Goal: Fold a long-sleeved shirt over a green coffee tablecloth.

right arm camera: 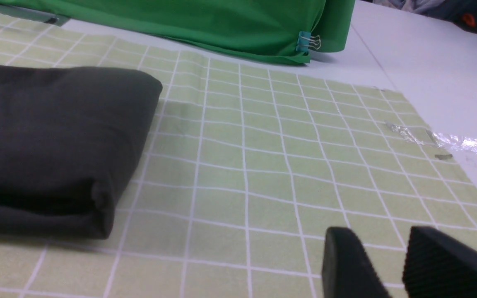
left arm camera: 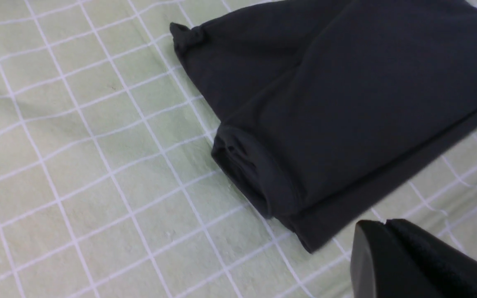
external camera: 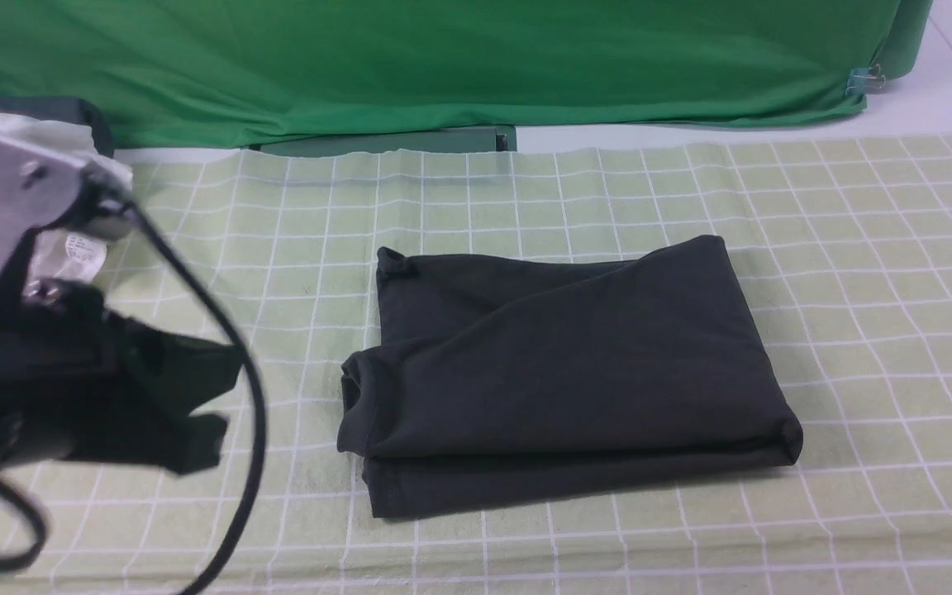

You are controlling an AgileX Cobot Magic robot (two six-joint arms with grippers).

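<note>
1. Shirt [external camera: 567, 372] folded into a thick black bundle, resting near the middle of the pale green checked tablecloth [external camera: 856, 273], long axis running left to right in the front view.
2. Lies to the right of the left gripper [left arm camera: 387, 231], near but not touching; left gripper pressed shut, empty, raised beside the bundle's layered left end.
3. Lies to the left of the right gripper [right arm camera: 383, 265], with open cloth between; fingers [right arm camera: 346, 265] parted by a narrow gap, nothing between them, raised well above the cloth. Right gripper absent from the front view.
4. Hard to say which arm is nearer; both stand clear of the bundle, one off each short end.
5. Judged from the neat stack and the empty grippers: folding looks finished or nearly so, with little left but to smooth or pull away.
6. No containers in view, so nothing to report inside any.
7. Plain deep-green cloth [external camera: 443, 66] draped behind, pinned at one corner with a binder clip [right arm camera: 307, 41]; white garment with a label [external camera: 79, 248] partly hidden behind the left arm.
</note>
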